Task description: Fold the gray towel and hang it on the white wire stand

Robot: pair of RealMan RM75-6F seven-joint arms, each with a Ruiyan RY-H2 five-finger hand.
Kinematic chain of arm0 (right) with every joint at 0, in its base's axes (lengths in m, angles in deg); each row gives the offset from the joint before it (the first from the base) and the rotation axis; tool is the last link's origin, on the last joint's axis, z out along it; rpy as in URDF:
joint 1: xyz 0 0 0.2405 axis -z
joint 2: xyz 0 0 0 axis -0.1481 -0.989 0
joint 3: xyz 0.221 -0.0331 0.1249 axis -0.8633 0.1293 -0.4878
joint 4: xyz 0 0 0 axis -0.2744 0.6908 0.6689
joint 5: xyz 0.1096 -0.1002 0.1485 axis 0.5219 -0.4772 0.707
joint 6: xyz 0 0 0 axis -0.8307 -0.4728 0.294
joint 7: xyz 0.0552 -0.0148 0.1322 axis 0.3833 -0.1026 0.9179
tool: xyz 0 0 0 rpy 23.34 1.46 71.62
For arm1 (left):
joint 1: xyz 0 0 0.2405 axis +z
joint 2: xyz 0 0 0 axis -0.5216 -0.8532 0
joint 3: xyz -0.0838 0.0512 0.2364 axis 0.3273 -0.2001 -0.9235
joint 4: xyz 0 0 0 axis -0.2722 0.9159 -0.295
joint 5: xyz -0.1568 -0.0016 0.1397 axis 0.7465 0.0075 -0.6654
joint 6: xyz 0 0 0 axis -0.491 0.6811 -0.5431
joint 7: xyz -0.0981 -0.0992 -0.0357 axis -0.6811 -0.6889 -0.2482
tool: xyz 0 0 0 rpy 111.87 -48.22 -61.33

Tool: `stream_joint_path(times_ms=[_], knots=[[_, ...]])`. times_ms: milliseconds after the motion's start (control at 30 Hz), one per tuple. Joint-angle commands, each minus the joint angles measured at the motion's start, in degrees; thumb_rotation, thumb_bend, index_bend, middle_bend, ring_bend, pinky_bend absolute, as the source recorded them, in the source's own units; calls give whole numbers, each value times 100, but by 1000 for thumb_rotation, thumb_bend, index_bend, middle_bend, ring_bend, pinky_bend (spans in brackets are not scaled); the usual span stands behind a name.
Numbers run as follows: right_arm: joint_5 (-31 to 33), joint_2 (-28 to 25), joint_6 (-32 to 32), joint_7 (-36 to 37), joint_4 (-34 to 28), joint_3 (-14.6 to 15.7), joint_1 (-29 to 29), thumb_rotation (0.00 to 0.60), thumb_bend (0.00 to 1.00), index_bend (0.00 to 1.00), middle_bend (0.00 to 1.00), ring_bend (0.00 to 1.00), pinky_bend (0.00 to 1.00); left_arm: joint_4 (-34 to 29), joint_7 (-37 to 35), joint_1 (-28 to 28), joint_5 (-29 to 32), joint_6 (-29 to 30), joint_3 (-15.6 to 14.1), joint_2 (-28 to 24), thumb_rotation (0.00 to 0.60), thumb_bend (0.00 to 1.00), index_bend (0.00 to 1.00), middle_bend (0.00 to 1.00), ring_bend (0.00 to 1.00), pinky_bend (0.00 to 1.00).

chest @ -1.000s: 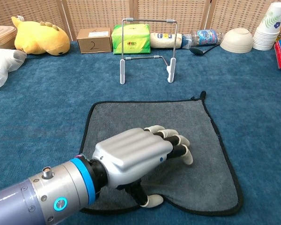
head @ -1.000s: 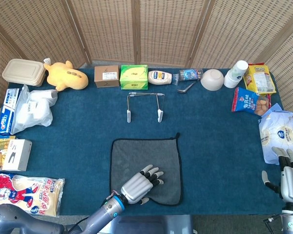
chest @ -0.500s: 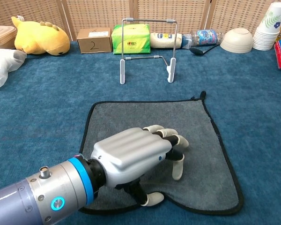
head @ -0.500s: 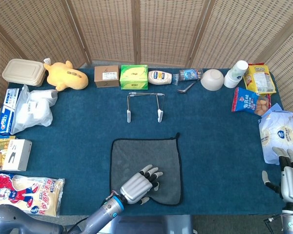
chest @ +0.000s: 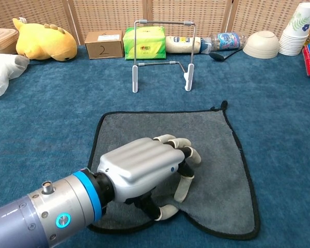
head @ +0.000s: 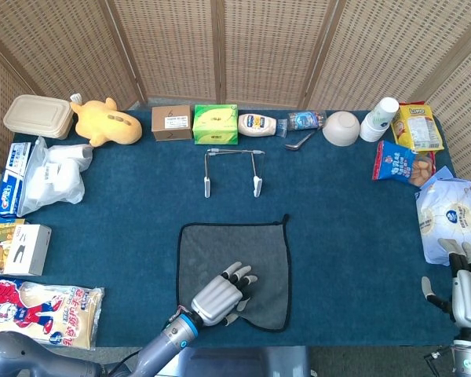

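The gray towel with black trim lies flat on the blue cloth in front of me, also in the chest view. My left hand rests on its near part; in the chest view the left hand has its fingers curled down and its thumb at the near hem, with cloth bunched between them. The white wire stand is upright behind the towel, and the chest view shows the same stand. My right hand hangs at the table's near right edge, fingers apart and holding nothing.
Along the back stand a cardboard box, a green tissue box, a bottle, a bowl and paper cups. Snack bags line the right side. Bags and boxes line the left.
My left hand's fingers have curled in and drawn back toward me on the towel. The towel's near edge has pulled inward with them. The right hand has not moved.
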Motion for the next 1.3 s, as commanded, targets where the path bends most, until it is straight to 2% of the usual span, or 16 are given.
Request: stream_joint_path(times_ms=[33,567,867,1100,1300], knots=[[-7,-2,3,5,2,0,1,600,369,142,152,30,0,-93,-78,2,74,-31,74,-66,600,455,602,193,0,0],[17,21,-74,48,60,-23,-34,600,370,142,152,30,0,-405,-253,-225,559,-226,593,-440,600,454,591,184,0,0],[53,24,-79,84,96,-24,-14,600,370,142,152,30,0,-157,-238,-596,947,-376,1109,-541,600,455,591,177,0,0],[61,55,-123,140,150,-30,-30,600,371,141,152,30,0,123,-168,-833,1207,-415,1266,-561,600,454,590,174,0,0],[48,80,-151,153,195,-37,-55,600,370,142,152,30,0,442,-167,-1003,1198,-371,1322,-504,600,453,588,173,0,0]])
